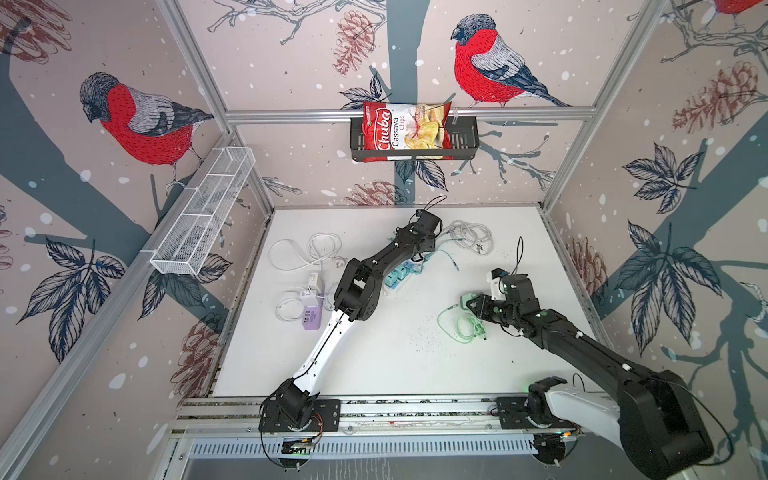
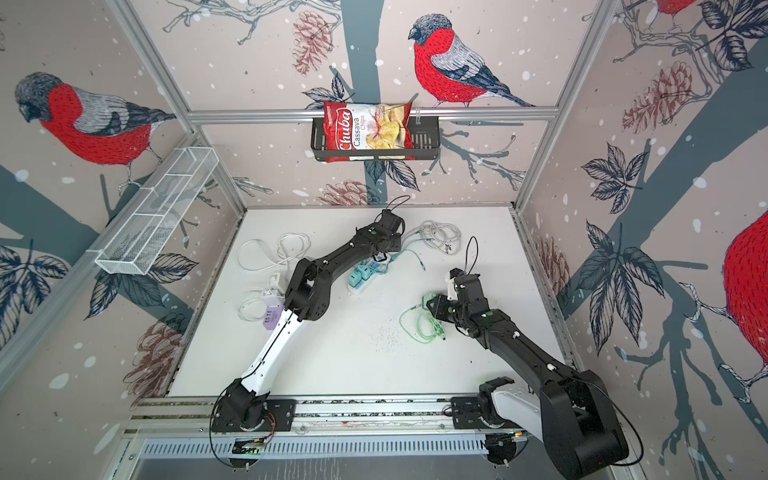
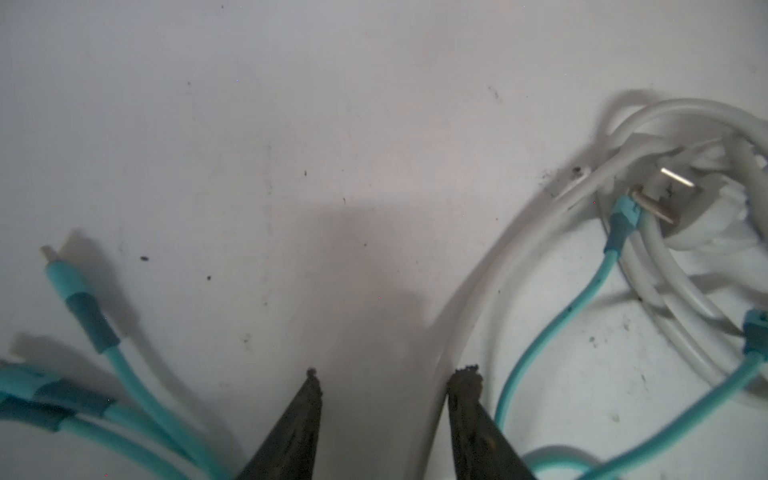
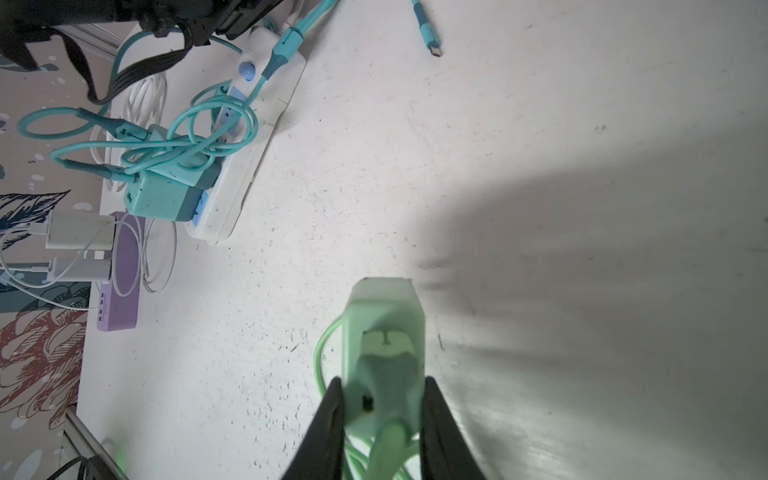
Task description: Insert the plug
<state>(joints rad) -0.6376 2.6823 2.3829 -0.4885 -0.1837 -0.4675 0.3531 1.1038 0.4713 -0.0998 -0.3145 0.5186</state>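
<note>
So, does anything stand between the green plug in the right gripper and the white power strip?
No, the table between the green plug, held by the right gripper, and the white power strip is bare. Teal chargers and loops of teal cable cover part of the strip, and the left arm hangs above it.

Left gripper (image 3: 390, 380) is pointing at white table (image 3: 291, 124), its jaws standing apart with a thick white cable running between them. Teal cables (image 3: 89, 316) are lying alongside; a white plug (image 3: 690, 195), prongs showing, is resting among coiled white cable (image 3: 519, 255).
</note>
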